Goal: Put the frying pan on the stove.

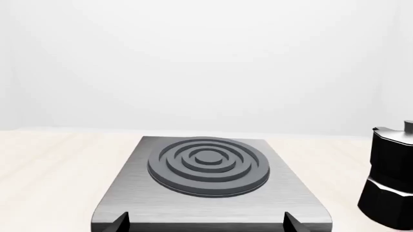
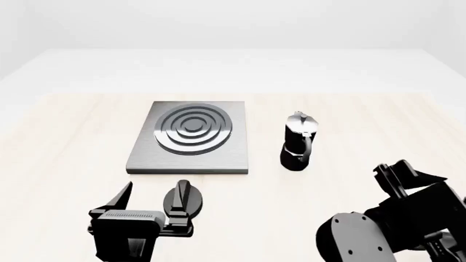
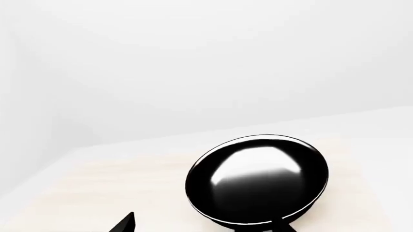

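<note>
The frying pan (image 3: 257, 180), round, glossy and black, lies on the pale table just ahead of my right gripper (image 3: 205, 224). That gripper is open, with one fingertip (image 3: 125, 223) well apart from the pan and the other at the pan's near rim. The pan's handle does not show clearly. The pan is out of the head view. The stove (image 2: 192, 143), a grey slab with dark rings, lies at centre left and also shows in the left wrist view (image 1: 210, 166). My left gripper (image 1: 206, 221) is open and empty at the stove's near edge.
A black-and-silver moka pot (image 2: 298, 141) stands right of the stove and shows in the left wrist view (image 1: 390, 176). A small black knob (image 2: 183, 198) lies beside my left gripper (image 2: 149, 206). My right gripper (image 2: 404, 172) is at the lower right.
</note>
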